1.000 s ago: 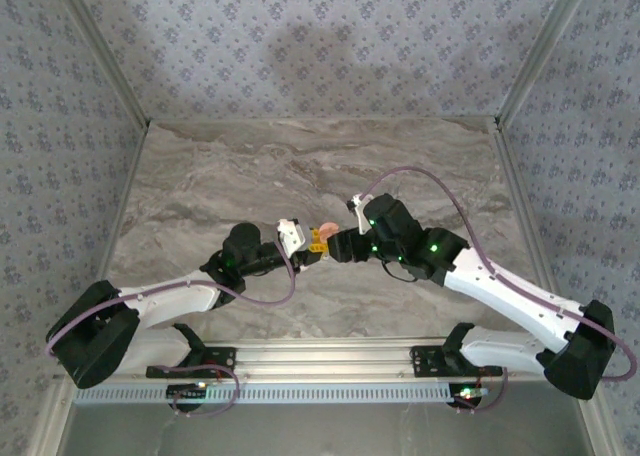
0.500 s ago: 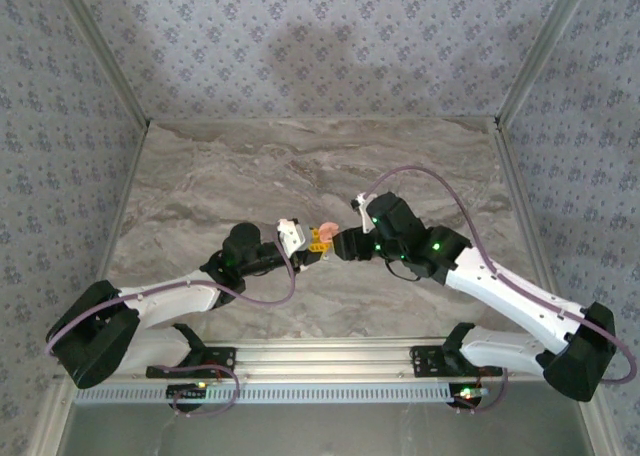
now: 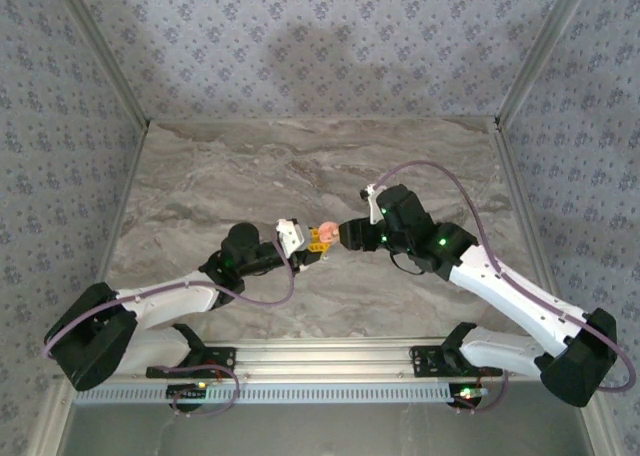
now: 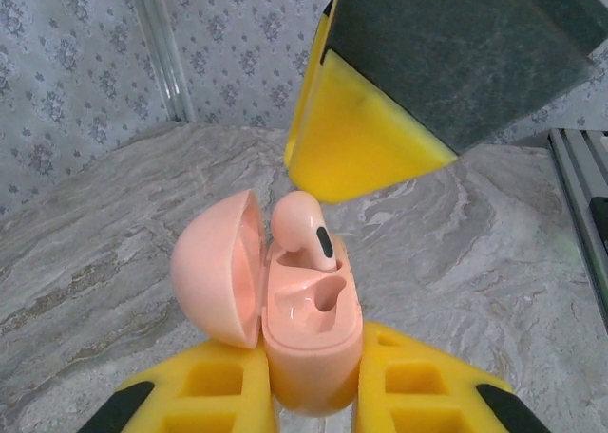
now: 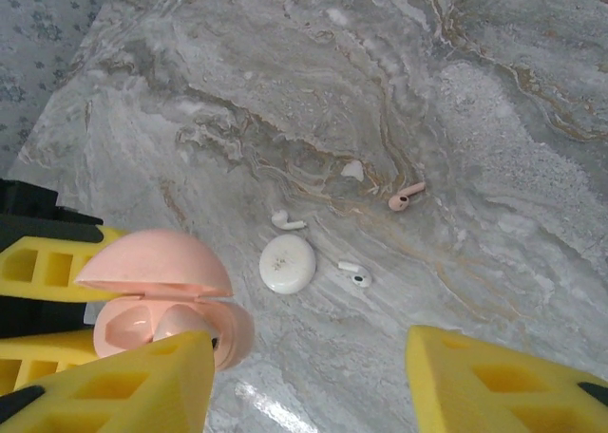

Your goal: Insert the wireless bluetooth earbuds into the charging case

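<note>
My left gripper (image 4: 313,395) is shut on the pink charging case (image 4: 312,329) and holds it above the table, lid (image 4: 217,267) swung open to the left. One pink earbud (image 4: 304,226) stands in the far socket with its head sticking up; the near socket is bare. My right gripper (image 5: 309,395) is open, and one of its yellow fingers (image 4: 380,139) hovers just above that earbud. On the table below lie another pink earbud (image 5: 407,198) and two white earbuds (image 5: 287,221) (image 5: 353,275). From above, the case (image 3: 326,233) sits between both grippers.
A closed white oval case (image 5: 288,264) lies on the marble table (image 5: 494,120) between the two white earbuds. A small white bit (image 5: 352,170) rests a little farther off. Patterned walls enclose the table on three sides.
My right wrist has shifted slightly toward the far side of the table, staying close to the case. The left arm and the case have stayed put.
</note>
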{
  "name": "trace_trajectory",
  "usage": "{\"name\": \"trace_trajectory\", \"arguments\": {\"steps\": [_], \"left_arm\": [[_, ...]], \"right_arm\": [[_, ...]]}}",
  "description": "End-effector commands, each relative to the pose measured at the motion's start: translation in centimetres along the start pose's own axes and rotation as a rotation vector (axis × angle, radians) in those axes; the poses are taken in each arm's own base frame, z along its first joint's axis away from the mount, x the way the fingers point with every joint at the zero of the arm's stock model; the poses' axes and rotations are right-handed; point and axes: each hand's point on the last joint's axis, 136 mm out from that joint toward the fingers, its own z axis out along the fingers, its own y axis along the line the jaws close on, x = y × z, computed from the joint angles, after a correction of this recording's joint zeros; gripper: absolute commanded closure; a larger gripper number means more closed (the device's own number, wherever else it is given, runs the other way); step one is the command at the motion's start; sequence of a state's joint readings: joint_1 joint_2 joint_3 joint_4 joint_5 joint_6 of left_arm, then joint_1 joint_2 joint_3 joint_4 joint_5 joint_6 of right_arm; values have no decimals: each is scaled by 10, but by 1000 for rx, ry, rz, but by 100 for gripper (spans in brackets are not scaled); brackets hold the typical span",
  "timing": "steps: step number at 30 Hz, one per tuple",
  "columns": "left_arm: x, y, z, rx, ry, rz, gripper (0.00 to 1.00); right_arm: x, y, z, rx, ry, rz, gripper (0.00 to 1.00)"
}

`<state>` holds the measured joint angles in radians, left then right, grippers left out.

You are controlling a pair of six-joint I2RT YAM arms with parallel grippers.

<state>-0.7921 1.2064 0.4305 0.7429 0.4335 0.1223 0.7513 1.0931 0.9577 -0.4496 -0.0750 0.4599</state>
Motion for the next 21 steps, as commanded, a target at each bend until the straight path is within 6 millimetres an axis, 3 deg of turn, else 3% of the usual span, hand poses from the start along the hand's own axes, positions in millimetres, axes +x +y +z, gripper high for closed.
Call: {"name": "trace_trajectory", "arguments": {"steps": [1, 11, 21], "left_arm": [[-14, -5, -3, 23, -43, 29, 88], [-14, -4, -2, 21, -42, 29, 88], [-15, -4, -1, 24, -44, 29, 88]], "right_arm": [[-3, 5, -2, -46, -18, -17, 43], [-13, 24, -28, -199, -80, -36, 41], [-11, 29, -10, -221, -22, -28, 40]]}}
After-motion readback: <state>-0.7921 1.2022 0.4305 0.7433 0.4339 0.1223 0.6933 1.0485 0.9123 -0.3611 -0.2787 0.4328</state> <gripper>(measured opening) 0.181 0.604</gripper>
